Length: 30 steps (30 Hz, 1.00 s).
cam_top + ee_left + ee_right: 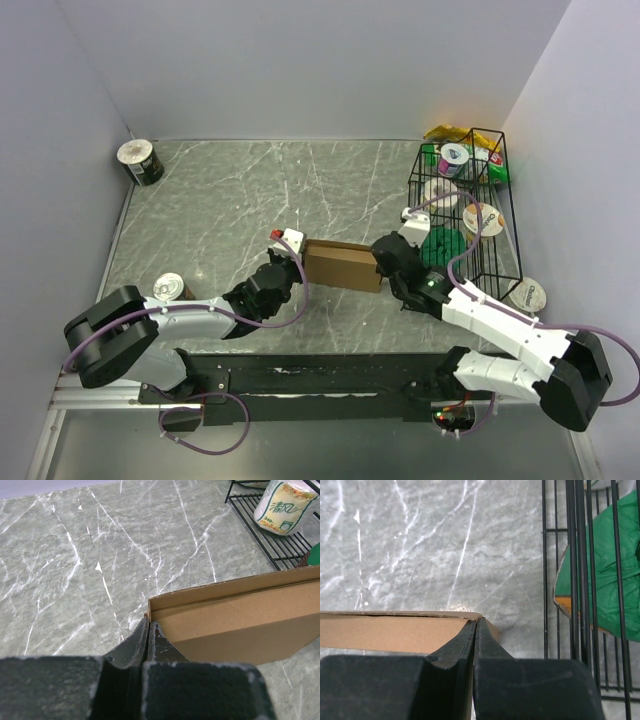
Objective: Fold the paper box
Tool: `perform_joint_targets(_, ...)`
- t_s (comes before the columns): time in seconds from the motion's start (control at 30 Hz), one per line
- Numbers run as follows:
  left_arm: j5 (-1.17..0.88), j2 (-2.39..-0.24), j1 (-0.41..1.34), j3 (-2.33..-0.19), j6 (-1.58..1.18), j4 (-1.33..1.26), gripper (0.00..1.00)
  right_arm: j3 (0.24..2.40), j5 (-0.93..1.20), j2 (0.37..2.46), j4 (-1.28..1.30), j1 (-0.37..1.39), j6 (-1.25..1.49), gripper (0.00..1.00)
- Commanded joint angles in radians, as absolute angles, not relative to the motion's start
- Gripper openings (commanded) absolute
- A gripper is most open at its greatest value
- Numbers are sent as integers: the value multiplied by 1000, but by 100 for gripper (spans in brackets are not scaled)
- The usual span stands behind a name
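The paper box [342,265] is a thin brown cardboard box held up above the marble table between both arms. My left gripper [297,262] is at its left end. In the left wrist view the left gripper [149,625] is shut, its tips pinching the end wall at the corner of the paper box [235,620], whose top is open. My right gripper [383,262] is at the right end. The right wrist view shows the right gripper [476,622] shut on the right end wall of the paper box [385,632].
A black wire basket [500,215] with cups and green packets stands just right of the box, its wires [577,555] close beside the right gripper. One can [140,162] stands at the back left, another [168,288] by the left arm. A cup [527,296] sits at the right.
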<state>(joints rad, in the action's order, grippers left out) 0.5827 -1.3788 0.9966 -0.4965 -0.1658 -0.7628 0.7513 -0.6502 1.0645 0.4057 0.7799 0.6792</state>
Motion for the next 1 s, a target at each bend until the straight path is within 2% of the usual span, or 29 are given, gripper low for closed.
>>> perform_joint_targets(0.0,491,-1382,1023,-505,-201,-670,1,660,-607,1057,331,830,678,0)
perform_joint_targets(0.4,456,-1338,1023,-525,-245,-615,1,603,-775,1077,368,951,727,0)
perform_joint_targets(0.47,453,-1315,1023,-535,-247,-595,4,609,-787,1088,408,957,755,0)
perform_joint_targets(0.67,439,-1238,1023,-572,-218,-482,36,630,-819,1083,449,969,767,0)
perform_joint_targets(0.7,433,-1224,1022,-569,-210,-474,46,634,-822,1081,452,969,764,0)
perform_joint_targets(0.77,404,-1181,1013,-560,-193,-446,60,634,-822,1071,453,973,756,0)
perform_joint_targets(0.9,298,-1105,947,-551,-198,-373,78,635,-815,1055,460,969,741,0)
perform_joint_targets(0.97,180,-1045,878,-545,-201,-338,88,640,-811,1054,465,969,738,0)
